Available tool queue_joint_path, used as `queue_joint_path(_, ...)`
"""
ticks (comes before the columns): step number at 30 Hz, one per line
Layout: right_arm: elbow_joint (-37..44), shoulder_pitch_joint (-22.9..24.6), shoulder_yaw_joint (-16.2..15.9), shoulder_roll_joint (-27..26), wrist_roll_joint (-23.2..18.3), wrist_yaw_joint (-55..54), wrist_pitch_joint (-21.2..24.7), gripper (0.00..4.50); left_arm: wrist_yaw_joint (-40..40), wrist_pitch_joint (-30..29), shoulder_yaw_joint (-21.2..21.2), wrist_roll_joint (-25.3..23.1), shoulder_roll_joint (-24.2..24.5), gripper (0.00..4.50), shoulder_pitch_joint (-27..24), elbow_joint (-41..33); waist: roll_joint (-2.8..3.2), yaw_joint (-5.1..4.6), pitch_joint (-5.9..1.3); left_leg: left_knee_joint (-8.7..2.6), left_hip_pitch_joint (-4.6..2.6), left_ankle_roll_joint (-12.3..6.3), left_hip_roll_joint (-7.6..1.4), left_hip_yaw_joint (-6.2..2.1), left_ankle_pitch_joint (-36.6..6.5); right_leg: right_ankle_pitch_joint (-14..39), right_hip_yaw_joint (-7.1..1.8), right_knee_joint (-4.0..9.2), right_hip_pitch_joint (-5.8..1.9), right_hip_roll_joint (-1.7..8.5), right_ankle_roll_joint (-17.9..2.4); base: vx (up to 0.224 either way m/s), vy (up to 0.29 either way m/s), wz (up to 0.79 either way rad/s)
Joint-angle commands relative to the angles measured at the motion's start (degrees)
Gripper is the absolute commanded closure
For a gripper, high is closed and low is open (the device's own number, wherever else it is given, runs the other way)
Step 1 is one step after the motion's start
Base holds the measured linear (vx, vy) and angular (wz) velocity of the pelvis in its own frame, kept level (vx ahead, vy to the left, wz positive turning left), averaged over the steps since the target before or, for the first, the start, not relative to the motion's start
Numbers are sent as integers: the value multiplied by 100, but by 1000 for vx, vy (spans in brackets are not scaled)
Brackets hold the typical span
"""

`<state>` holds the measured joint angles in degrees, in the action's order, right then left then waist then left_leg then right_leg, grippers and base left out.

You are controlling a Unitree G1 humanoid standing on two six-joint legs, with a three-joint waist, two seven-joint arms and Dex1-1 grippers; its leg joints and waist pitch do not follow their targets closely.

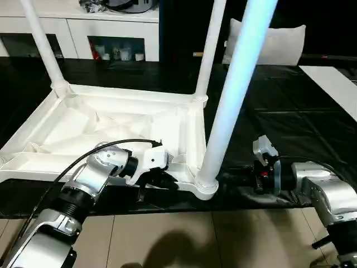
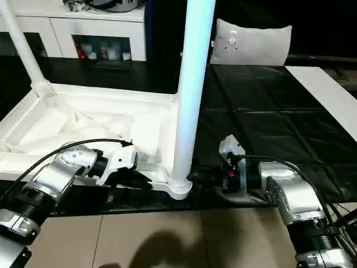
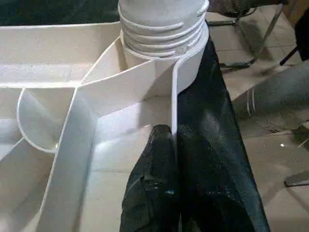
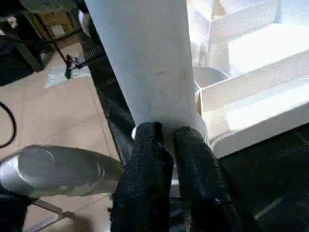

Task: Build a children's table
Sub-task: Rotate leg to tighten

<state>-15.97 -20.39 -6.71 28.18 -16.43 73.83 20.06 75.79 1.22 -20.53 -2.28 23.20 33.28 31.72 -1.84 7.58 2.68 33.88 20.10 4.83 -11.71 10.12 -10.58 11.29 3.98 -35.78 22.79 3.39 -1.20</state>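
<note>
The upturned top point(image 1: 111, 125) lies at left centre, its rim pinched by the closed left gripper point(image 3: 175, 145) to steady it, while the right gripper point(image 4: 166, 133), jaws nearly together, touches the near leg point(image 1: 234, 95), grip unclear.

Top point(image 1: 111, 125): white plastic, smooth, slight sheen, ribbed underside. Legs point(image 1: 234, 95): same plastic, glossy; threaded end. Sheet point(image 1: 279, 117): black, glossy, creased film. Forearms point(image 2: 290, 192): brushed silver metal. Fingers point(image 4: 145, 179): matt black, rubbery. Floor point(image 1: 167, 240): smooth beige tile.
</note>
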Motion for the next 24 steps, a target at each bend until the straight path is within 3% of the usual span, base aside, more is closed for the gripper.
queue_joint_path(1, -427, -397, -142, -372, -38, -62, -278, 378, -66, -2, -228, 74, -357, 450, -39, -287, -62, -23, -295, -405, -12, -138, -169, -62, -1272, 2252, -282, 583, -245, 517, -705, 0, 0, 0)
queue_joint_path(4, -803, -577, -91, -437, 2, -47, -417, 357, -65, -27, -208, 43, -336, 450, -49, -315, -48, -100, -314, -392, 12, -160, -169, -62, -1159, 1926, -280, 544, -265, 507, -847, 0, 0, 0)
queue_joint_path(7, -937, -627, -75, -416, 44, -44, -537, 327, -63, -34, -206, 31, -310, 450, -61, -338, -44, -109, -334, -376, 13, -231, -177, -48, -975, 1395, -285, 488, -283, 488, -1004, 0, 0, 0)
queue_joint_path(9, -988, -622, -67, -373, 62, -1, -629, 316, -54, -23, -212, 14, -289, 450, -62, -339, -79, -107, -343, -365, 23, -299, -173, -35, -840, 1148, -284, 460, -297, 484, -1070, 0, 0, 0)
queue_joint_path(12, -1095, -633, -119, -338, 195, 96, -857, 281, -72, -19, -210, -12, -286, 450, -52, -326, -94, -99, -328, -364, 29, -335, -172, -29, -837, 1195, -278, 463, -291, 482, -1062, 0, 0, 0)
queue_joint_path(14, -1147, -644, -117, -349, 238, 110, -962, 270, -84, -22, -207, -18, -288, 450, -55, -329, -71, -97, -320, -370, 11, -297, -183, -32, -948, 1442, -279, 492, -272, 501, -1032, 0, 0, 0)
queue_joint_path(18, -984, -579, -110, -382, 111, 170, -900, 270, -108, -30, -206, -28, -283, 450, -86, -365, -81, -96, -322, -380, 4, -288, -192, -39, -962, 1362, -284, 479, -278, 492, -1043, 0, 0, 0)
queue_joint_path(19, -939, -567, -110, -387, 73, 193, -875, 239, -113, -32, -207, -31, -287, 450, -86, -364, -92, -96, -316, -383, 6, -298, -194, -38, -959, 1340, -282, 478, -276, 488, -1056, 0, 0, 0)
queue_joint_path(23, -638, -549, -73, -383, -73, 215, -609, 220, -111, -27, -213, -38, -280, 450, -91, -365, -94, -77, -322, -378, 3, -316, -194, -36, -887, 1231, -288, 459, -282, 483, -1065, 0, 0, 0)
queue_joint_path(24, -628, -561, -71, -383, -74, 217, -603, 197, -111, -25, -213, -40, -279, 450, -89, -361, -92, -75, -319, -381, 6, -319, -195, -37, -870, 1203, -286, 455, -282, 483, -1073, 0, 0, 0)
